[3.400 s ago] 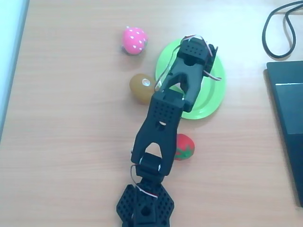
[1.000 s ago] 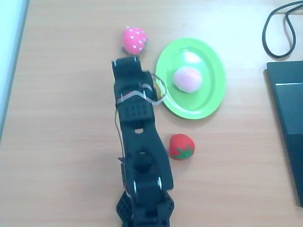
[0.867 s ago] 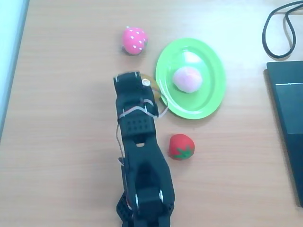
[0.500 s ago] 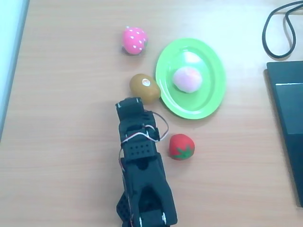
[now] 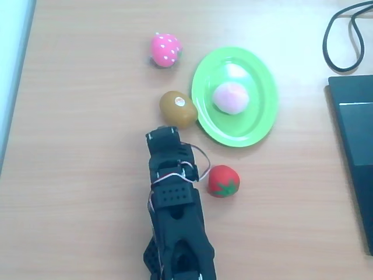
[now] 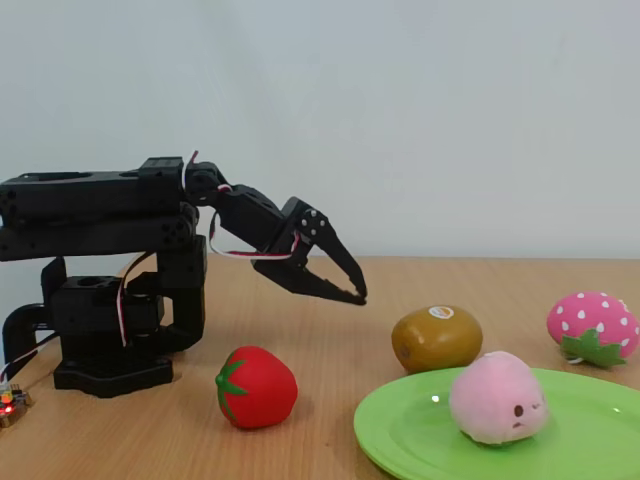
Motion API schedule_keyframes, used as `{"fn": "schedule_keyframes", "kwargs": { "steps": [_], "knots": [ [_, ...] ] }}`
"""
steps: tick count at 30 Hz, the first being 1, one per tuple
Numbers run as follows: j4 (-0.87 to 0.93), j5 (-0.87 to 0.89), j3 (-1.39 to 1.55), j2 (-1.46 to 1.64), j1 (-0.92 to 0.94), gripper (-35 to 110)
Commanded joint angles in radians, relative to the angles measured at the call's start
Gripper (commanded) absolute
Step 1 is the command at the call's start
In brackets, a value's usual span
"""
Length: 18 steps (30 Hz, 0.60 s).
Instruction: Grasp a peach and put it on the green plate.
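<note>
Gripper [image 6: 345, 290] hangs above table [image 5: 87, 116], folded near arm base, tips nearly together, holding nothing. Plate [image 5: 259, 125] lies up-right of gripper in overhead view, well apart. Kiwi [image 5: 178, 108] sits between gripper tip and plate's left rim, just beside rim. Tomato [image 5: 224, 180] rests right of arm, below plate. Strawberry [image 5: 165, 49] upper-left of plate. Peach [image 5: 231, 97] rests on plate, near centre, upright in fixed view [image 6: 497, 397]. Judgement: placement done; no approach left.

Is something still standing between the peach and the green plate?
No. The peach already lies on the green plate, so nothing visible stands between them. The gripper hangs apart from it, above the table.
</note>
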Motion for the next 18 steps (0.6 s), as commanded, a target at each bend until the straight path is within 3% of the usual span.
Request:
{"fn": "schedule_keyframes", "kwargs": {
  "steps": [1,18],
  "knots": [
    [0.035,-0.018,0.048,0.049,0.002,-8],
    [0.316,0.054,0.049,0.054,0.029,-7]
  ]
}}
